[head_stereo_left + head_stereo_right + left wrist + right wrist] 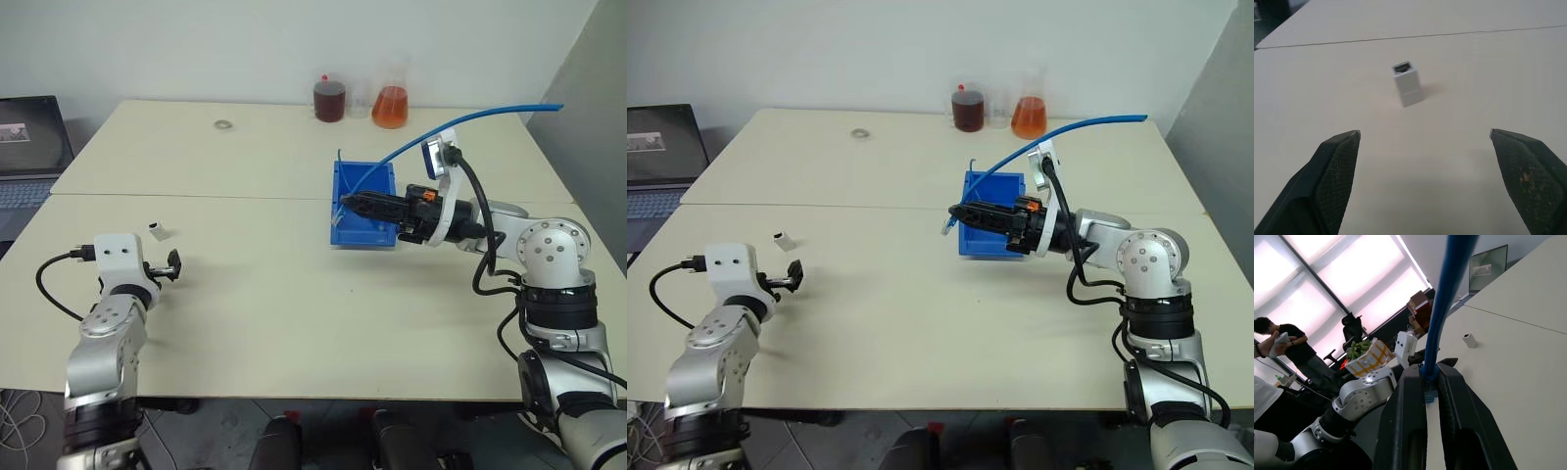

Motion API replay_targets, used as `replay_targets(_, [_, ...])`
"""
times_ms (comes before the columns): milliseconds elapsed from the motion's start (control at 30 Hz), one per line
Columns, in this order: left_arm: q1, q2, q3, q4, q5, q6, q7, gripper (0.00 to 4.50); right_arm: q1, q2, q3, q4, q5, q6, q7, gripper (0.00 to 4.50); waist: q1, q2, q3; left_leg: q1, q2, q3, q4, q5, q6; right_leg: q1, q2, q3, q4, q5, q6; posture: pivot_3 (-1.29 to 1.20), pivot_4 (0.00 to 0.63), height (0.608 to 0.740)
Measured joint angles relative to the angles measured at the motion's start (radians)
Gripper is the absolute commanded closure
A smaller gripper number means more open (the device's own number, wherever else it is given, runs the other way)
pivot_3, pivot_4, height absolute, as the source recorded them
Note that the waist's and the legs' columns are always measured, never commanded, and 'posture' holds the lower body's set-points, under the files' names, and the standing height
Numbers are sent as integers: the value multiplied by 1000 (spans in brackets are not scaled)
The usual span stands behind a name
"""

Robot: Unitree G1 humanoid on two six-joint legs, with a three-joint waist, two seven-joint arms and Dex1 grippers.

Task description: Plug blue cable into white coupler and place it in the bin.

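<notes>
Left pincer (174, 264) hovering low over the counter (294, 323) near its left edge, fingers (1334, 161) spread wide and aimed level at the white coupler (1407, 83). Coupler standing upright on the bare counter a little ahead of those fingers, dark socket facing up, untouched and apart from both. Spread probably set that wide to straddle the small block in one approach.

Right pincer (343, 203) held above the near end of the bin (345, 176), pressed together on the blue cable (470, 119) just behind its plug. Plug end poking out past the fingertips toward the counter's left side, rest of the cord arching up and away over the right edge. Gripped so close to the tip most likely to keep the plug stiff and steerable for insertion.

Bin resting right of the counter's middle, nothing plugged or dropped in yet. Two flasks (330, 99) of dark and orange liquid at the far edge, well clear. Next step by judgement: close on the coupler, lift, bring socket to plug.
</notes>
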Motion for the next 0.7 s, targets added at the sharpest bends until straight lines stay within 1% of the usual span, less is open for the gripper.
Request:
replay_targets(200, [-190,-61,-30,301,53,-114,64,61,2,3,-2,-4,-28,-1,-1,4429,1,0,0,0,-1,-1,0,0,0,0,-1,-1,0,0,0,0,150,740])
replay_targets(333, [-289,-62,-26,469,70,-202,92,61,5,2,-12,-12,-28,0,-12,4429,1,0,0,0,-1,-1,0,0,0,0,-1,-1,1,0,0,0,150,740])
replay_targets(500, [-364,-48,-22,630,78,-293,106,61,15,-5,-36,-40,-28,5,-44,4429,-3,0,0,0,-1,-1,0,0,0,0,-1,-1,2,1,0,0,150,740])
replay_targets(700, [-409,-19,-25,737,79,-345,103,61,33,-8,-59,-65,-25,22,-72,4429,-5,0,0,1,-1,-1,0,0,0,0,-1,-1,3,1,0,0,150,740])
